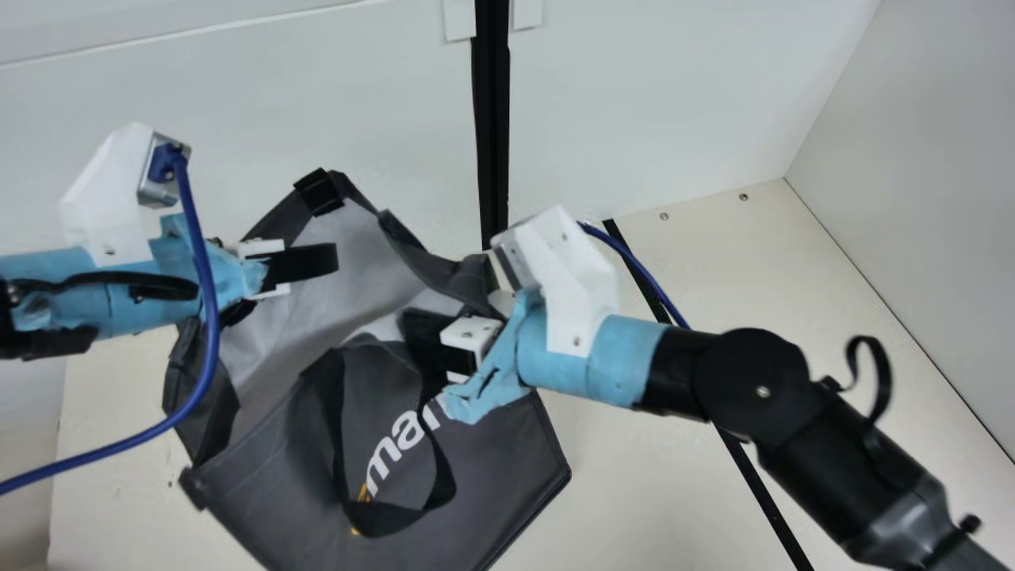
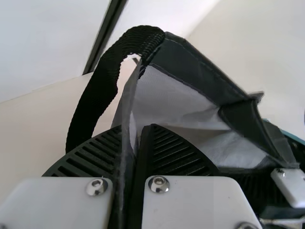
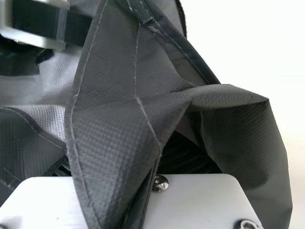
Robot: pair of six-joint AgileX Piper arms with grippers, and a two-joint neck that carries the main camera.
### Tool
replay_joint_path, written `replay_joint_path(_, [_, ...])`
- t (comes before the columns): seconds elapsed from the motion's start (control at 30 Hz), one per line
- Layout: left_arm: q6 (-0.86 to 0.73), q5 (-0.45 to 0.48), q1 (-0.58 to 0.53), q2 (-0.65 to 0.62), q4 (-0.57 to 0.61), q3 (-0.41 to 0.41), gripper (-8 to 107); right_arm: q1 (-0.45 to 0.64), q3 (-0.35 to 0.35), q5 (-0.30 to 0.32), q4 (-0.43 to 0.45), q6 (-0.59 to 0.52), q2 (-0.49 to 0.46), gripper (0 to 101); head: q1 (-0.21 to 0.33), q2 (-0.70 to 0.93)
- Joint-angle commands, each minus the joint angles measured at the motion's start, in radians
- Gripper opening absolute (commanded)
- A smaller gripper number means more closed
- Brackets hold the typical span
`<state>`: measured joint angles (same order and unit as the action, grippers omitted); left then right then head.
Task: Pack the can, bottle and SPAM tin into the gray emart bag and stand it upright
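Spreading the gray emart bag [image 1: 492,476] well likely calls for an even, gentle pull on both sides of the rim, the base kept low so it can stand. It lies from left of center to the bottom of the frame, its mouth facing upper left, its base lower right, the long axis seemingly along that slant. The left gripper [image 1: 331,260] and right gripper [image 1: 408,333] are each clamped on its fabric near the mouth. The front strap [image 1: 388,519] should hang clear of the opening.
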<state>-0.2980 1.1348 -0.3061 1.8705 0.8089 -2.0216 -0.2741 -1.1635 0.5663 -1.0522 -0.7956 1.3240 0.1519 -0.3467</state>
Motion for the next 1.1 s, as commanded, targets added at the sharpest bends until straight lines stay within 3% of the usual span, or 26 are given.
replay_joint_path(0.0, [0.013,-0.003,-0.003,0.024,-0.021,-0.017,-8,-0.001,-0.014,-0.004,0.004,-0.038,0.044,0,0.023,-0.002])
replay_joint_path(0.27, [0.063,-0.013,-0.02,0.058,-0.094,-0.048,-8,0.016,-0.046,0.009,0.002,-0.098,0.092,0,0.023,-0.002])
replay_joint_path(0.6, [0.105,-0.036,-0.037,0.032,-0.149,-0.011,-8,0.046,-0.044,0.048,0.025,-0.083,0.083,0,0.023,-0.002])
replay_joint_path(1.07, [0.108,-0.052,-0.04,0.016,-0.158,0.014,-8,0.046,-0.045,0.053,0.026,-0.082,0.084,0,0.023,-0.002])
